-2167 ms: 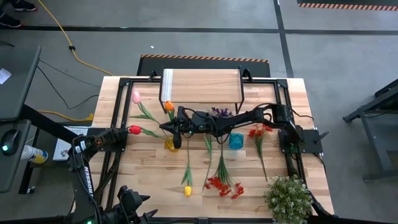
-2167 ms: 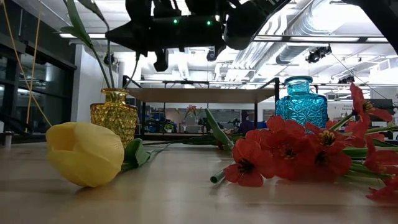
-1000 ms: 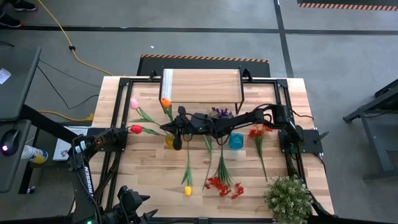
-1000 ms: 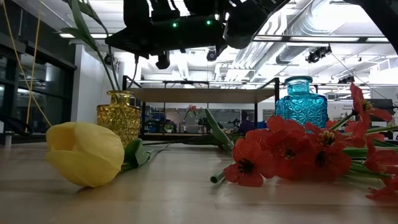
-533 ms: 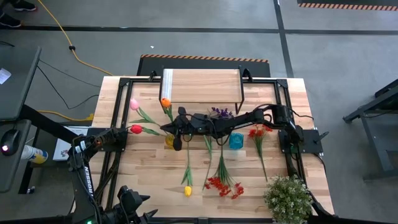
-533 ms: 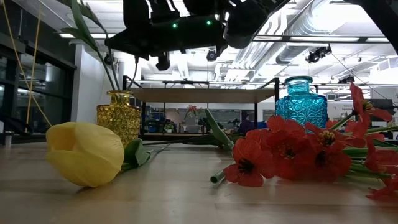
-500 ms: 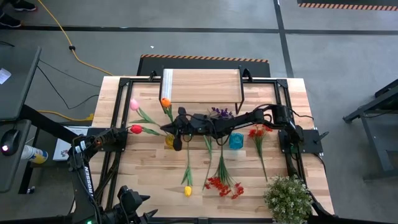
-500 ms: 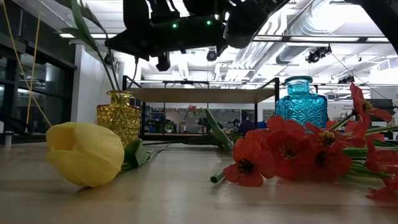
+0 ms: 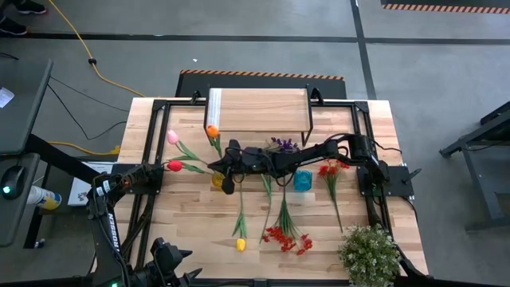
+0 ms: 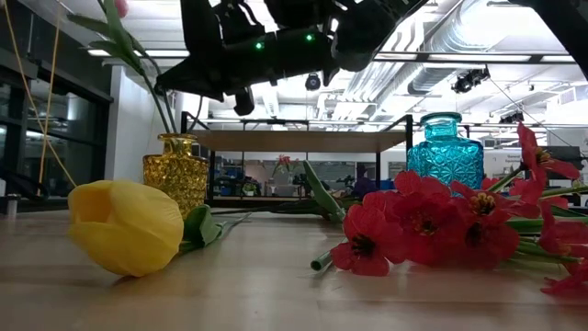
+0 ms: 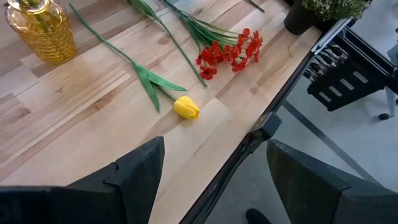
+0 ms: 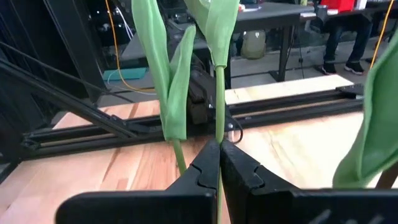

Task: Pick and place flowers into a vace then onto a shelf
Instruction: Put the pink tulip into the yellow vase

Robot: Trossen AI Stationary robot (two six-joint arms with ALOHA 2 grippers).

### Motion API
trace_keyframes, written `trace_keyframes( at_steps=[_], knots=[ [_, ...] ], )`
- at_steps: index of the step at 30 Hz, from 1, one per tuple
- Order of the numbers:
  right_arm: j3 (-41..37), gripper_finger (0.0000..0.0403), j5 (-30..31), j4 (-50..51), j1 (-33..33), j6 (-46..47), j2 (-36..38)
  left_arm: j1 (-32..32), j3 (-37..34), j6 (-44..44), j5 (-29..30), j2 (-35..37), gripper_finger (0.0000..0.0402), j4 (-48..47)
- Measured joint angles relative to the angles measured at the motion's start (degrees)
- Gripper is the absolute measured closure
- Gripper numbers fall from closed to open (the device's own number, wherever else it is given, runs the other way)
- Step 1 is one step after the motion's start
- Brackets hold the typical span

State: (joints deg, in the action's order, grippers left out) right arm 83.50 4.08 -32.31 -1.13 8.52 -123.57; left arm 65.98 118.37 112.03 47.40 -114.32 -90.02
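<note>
Green tulip stem (image 12: 216, 93), pinched by right gripper (image 12: 219, 163), has tilted further.

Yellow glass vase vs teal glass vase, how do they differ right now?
The yellow glass vase holds green flower stems; the teal glass vase has nothing in its mouth. In the low view the yellow one looks squatter, the teal one stands taller. The right gripper pinches a stem above the yellow vase; the teal stands untouched. Both stand upright on the wooden tabletop.
</note>
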Motion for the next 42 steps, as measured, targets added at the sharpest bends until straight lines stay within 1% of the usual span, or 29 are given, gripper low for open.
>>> trace_keyframes(
  at_steps=[10,20,28,31,38,42],
  knots=[
    [0.0,0.0402,-0.4,3.4,0.0,2.1,0.0,0.0,0.0,-0.8,0.0,0.0,0.0085,0.0],
    [0.0,0.0402,-1.4,3.8,0.0,2.1,0.0,0.0,0.0,-0.9,0.0,0.0,0.0085,0.0],
    [0.0,0.04,-4.5,4.3,0.0,2.1,0.0,0.0,0.0,-0.9,0.0,0.0,0.0085,0.0],
    [0.0,0.0385,-4.6,5.2,0.0,2.3,0.0,0.0,0.0,-0.9,0.0,0.0,0.0085,0.0],
    [0.0,0.0328,-4.7,7.2,0.0,3.3,0.0,0.0,0.0,-0.9,0.0,0.0,0.0085,0.0],
    [0.0,0.0308,-4.7,7.3,0.0,3.5,0.0,0.0,0.0,-0.9,0.0,0.0,0.0085,0.0]
  ],
)
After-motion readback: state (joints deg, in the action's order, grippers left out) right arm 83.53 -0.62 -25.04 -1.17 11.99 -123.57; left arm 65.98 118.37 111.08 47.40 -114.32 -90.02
